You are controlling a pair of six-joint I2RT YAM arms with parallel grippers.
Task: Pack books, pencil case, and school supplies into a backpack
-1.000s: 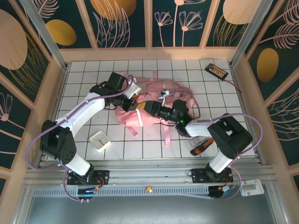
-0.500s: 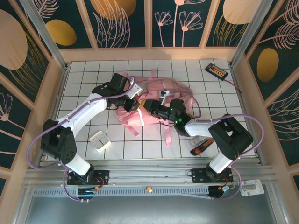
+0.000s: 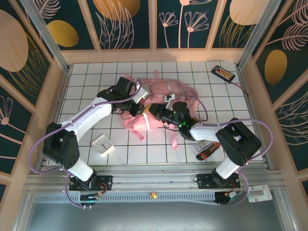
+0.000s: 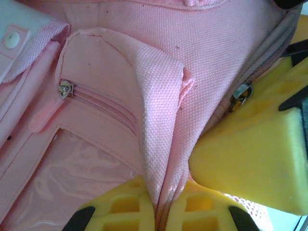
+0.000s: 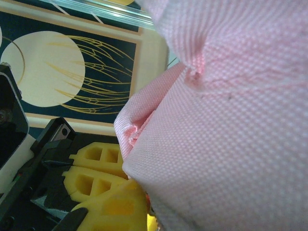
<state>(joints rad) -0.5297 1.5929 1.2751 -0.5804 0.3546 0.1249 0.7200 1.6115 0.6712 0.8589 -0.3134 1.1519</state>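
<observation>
1. A small white square object (image 3: pixel 102 145) lay on the tiles near the left arm, well apart from the bag. It had not moved in the past second.
2. The left gripper (image 3: pixel 134 102) stayed clamped on a raised fold of pink fabric beside a zip and kept that lip lifted.
3. The backpack (image 3: pixel 178 94) lay mid-table. It had bunched slightly toward the far left, and a strap end still poked out at its far edge.
4. The right gripper (image 3: pixel 153 109) had crept left to the bag's mouth and stood just beside the left one. Fabric draped over its yellow fingers (image 5: pixel 96 180), so whether its jaws pinched cloth or had closed on nothing could not be told.
5. Judged from this, the opening was being worked from both sides, and packing looked far from done. No book or pencil case could be made out.
6. A small dark-and-red pack (image 3: pixel 208 150) lay on the table under the right forearm, outside the bag.
7. The table (image 3: pixel 144 154) was white tile with dark grid lines. A flat black device (image 3: pixel 223 72) with orange buttons sat in its far right corner, and wood-framed dark wall panels (image 3: pixel 125 24) painted with gold leaves stood around it.
</observation>
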